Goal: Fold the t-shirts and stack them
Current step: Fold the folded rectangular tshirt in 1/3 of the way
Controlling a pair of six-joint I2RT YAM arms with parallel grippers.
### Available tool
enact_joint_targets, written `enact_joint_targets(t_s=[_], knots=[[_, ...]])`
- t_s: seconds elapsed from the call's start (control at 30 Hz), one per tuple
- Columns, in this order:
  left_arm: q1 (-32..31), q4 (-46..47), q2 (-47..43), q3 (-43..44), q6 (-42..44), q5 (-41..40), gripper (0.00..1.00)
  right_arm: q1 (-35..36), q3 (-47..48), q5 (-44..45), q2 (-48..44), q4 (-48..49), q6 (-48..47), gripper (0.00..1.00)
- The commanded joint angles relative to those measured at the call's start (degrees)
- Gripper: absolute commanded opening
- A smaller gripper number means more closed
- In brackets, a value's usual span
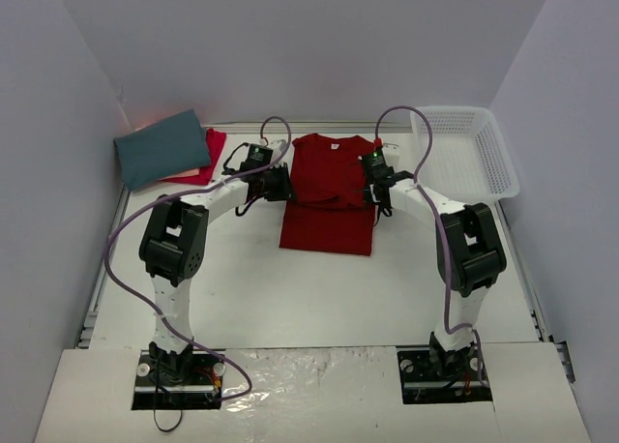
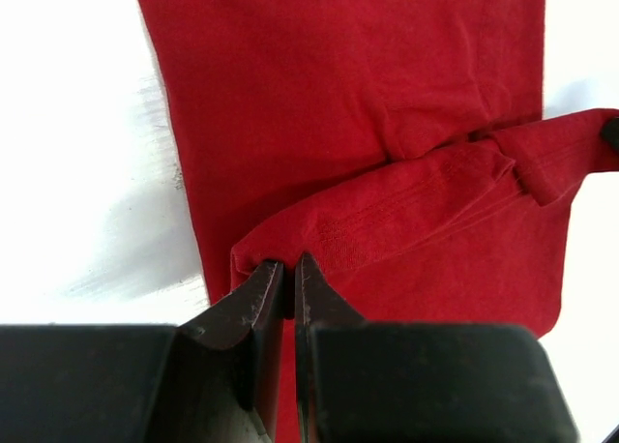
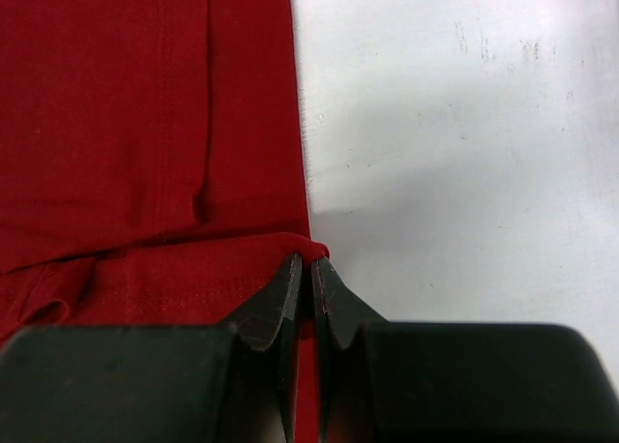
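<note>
The deep red t-shirt point(image 1: 327, 221) lies at the middle of the desk point(image 1: 319, 288), with a band of its cloth drawn across it. The left tool point(image 2: 290, 269) is clamped tight on a fold at the shirt's left edge, and the right tool point(image 3: 311, 269) pinches a fold at its right edge. At the far left, the folded slate-teal t-shirt point(image 1: 160, 148) rests on the pinkish-red t-shirt point(image 1: 211, 153); a white mesh basket point(image 1: 488, 158) stands far right.

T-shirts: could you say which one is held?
The deep red t-shirt, centre: left fingers and right fingers pinch it; the slate-teal t-shirt and pinkish-red t-shirt lie untouched.
</note>
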Motion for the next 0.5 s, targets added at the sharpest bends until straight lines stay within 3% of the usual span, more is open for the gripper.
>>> enact_joint_targets(t_s=[0.0, 0.07, 0.13, 0.3, 0.33, 0.47], knots=[[0.73, 0.16, -0.19, 2.83, 1.37, 0.14, 0.02, -0.67, 2.13, 0.80, 1.32, 0.29, -0.27, 0.00], [0.73, 0.07, 0.08, 3.09, 1.46, -0.04, 0.03, -0.76, 2.48, 0.54, 1.94, 0.29, -0.27, 0.00], [0.81, -0.11, 0.34, 3.18, 1.46, -0.21, 0.09, -0.84, 2.75, 0.19, 2.38, 0.12, -0.27, 0.14], [0.82, -0.11, 0.25, 3.18, 1.64, -0.39, 0.27, -0.93, 2.92, -0.43, 2.56, 0.29, -0.10, 0.32], [0.82, -0.11, 0.17, 3.09, 1.64, -0.65, 0.31, -0.93, 2.84, -0.43, 2.12, 0.29, -0.18, 0.40], [0.82, -0.20, -0.36, 3.09, 1.38, -0.66, 0.44, -0.93, 2.66, -0.17, 1.06, 0.38, -0.27, 0.43]])
